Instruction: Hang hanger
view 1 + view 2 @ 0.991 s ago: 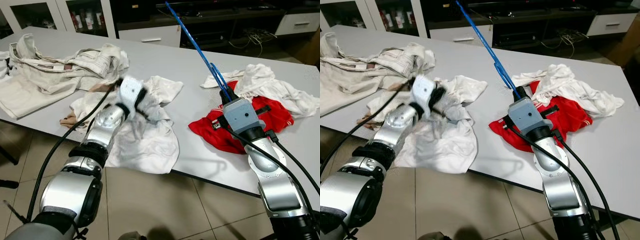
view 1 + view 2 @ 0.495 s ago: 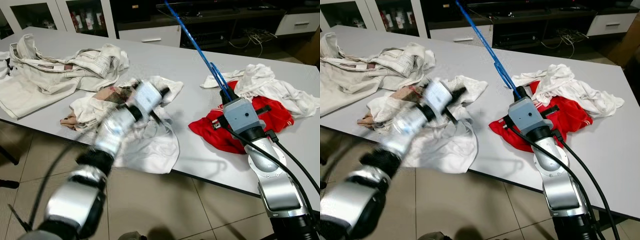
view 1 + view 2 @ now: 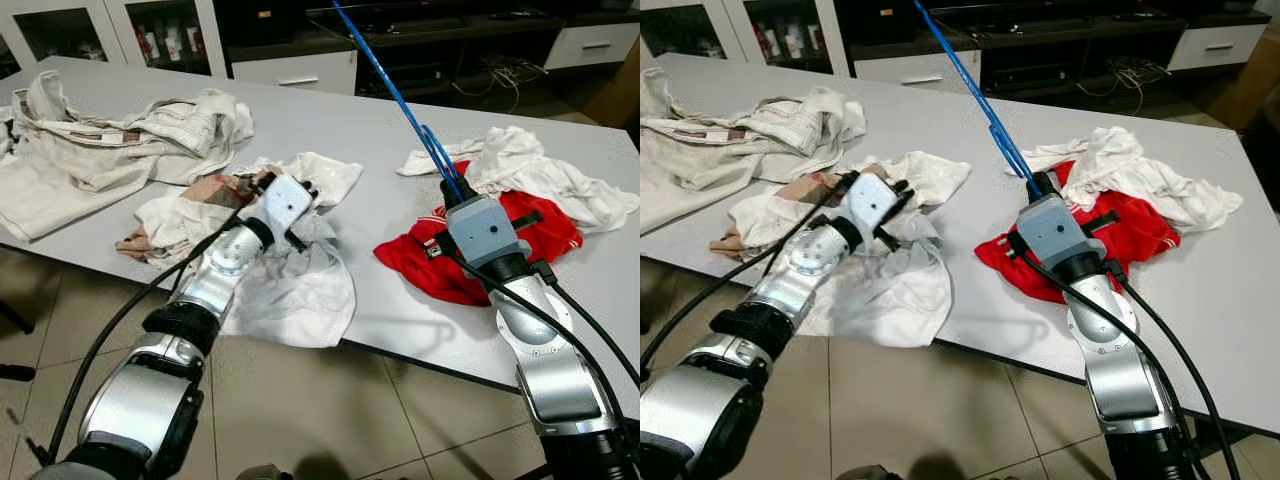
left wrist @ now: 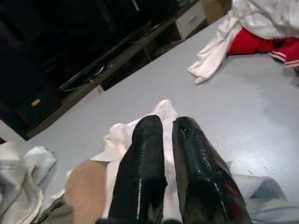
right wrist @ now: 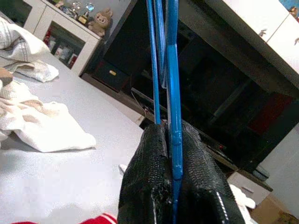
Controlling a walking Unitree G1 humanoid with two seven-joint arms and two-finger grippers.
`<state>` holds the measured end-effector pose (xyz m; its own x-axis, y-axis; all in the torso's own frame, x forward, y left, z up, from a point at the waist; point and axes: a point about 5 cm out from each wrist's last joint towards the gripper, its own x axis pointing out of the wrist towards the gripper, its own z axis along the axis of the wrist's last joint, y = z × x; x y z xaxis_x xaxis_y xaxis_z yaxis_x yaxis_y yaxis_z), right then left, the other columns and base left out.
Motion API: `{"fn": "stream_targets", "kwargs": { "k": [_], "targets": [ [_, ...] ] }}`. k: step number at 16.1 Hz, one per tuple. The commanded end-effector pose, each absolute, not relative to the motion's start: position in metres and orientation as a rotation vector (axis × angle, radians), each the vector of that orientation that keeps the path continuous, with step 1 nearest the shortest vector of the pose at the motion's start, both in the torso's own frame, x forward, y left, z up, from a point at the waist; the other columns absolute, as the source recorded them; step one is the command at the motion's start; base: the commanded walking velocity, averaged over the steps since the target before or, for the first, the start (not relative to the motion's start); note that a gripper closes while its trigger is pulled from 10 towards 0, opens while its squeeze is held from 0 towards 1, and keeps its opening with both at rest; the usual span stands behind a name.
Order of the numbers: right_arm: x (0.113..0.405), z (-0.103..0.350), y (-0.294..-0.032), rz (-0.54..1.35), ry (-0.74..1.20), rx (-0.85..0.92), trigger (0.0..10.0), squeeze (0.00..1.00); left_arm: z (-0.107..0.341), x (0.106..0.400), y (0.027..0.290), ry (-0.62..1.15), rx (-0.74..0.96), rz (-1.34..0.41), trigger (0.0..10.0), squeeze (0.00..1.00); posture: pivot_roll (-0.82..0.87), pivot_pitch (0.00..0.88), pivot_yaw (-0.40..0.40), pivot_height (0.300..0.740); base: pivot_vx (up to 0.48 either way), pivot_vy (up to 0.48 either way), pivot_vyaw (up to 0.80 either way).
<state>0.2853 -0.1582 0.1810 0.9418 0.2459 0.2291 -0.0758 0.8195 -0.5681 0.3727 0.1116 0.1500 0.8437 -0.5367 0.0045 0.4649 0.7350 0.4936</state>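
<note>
Between our right end effector [image 5: 174, 154] fingers the blue hanger [image 3: 400, 100] is pinched, fingers closed on the wire near its lower bend; its long stem runs up and away from the wrist toward the dark cabinets. We judge it is held raised like this to keep it off the clothes and free for carrying to wherever it hangs; no rail is visible to us.

Just beneath and beyond that end effector lies a red garment [image 3: 470, 255], with a white garment [image 3: 545, 175] touching it on the far side.

Our left end effector [image 4: 168, 140] sits low over the white shirt [image 3: 300, 290] that droops off the counter [image 3: 370, 130] edge nearest us. Fingers nearly together, a thin gap between them; we cannot tell whether any cloth is caught. It is not working the shirt, which lies unchanged.

Well beyond it to the outer side, a beige pile of clothes [image 3: 110, 140].
</note>
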Motion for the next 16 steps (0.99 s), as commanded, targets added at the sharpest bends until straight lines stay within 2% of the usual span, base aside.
{"fn": "stream_targets", "kwargs": {
  "k": [1,4,5,6,10,12,14,16],
  "targets": [
    [0.286,0.183,-0.157,0.168,-0.306,-0.589,10.0,0.0,0.154,0.372,0.113,-0.175,0.48,-0.542,10.0,1.0,-0.01,0.006,0.051,0.723,0.0,0.0,0.0],
    [0.285,0.181,-0.156,0.169,-0.303,-0.583,10.0,0.0,0.16,0.369,0.118,-0.231,0.384,-0.477,10.0,1.0,-0.01,0.008,0.055,0.723,0.0,0.0,0.0],
    [0.284,0.18,-0.156,0.167,-0.301,-0.579,10.0,0.0,0.158,0.367,0.125,-0.226,0.339,-0.434,10.0,0.06,-0.01,0.013,0.06,0.723,0.0,0.0,0.0],
    [0.284,0.179,-0.156,0.167,-0.298,-0.575,10.0,0.0,0.154,0.365,0.131,-0.206,0.311,-0.409,10.0,0.0,-0.01,0.013,0.06,0.723,0.0,0.0,0.0],
    [0.281,0.167,-0.152,0.184,-0.259,-0.529,10.0,0.0,0.144,0.356,0.142,-0.162,0.233,-0.364,10.0,0.0,0.01,0.022,0.056,0.723,0.0,0.0,0.0],
    [0.281,0.151,-0.15,0.196,-0.193,-0.532,10.0,0.0,0.137,0.349,0.137,-0.145,0.215,-0.369,10.0,0.0,0.01,0.024,0.053,0.723,0.0,0.0,0.0],
    [0.284,0.128,-0.153,0.172,-0.033,-0.576,10.0,0.0,0.134,0.344,0.124,-0.145,0.223,-0.416,10.0,0.0,0.01,0.022,0.052,0.723,0.0,0.0,0.0],
    [0.284,0.121,-0.153,0.166,0.017,-0.574,10.0,0.0,0.133,0.343,0.118,-0.146,0.226,-0.44,10.0,0.0,0.01,0.022,0.052,0.723,0.0,0.0,0.0]
  ]
}}
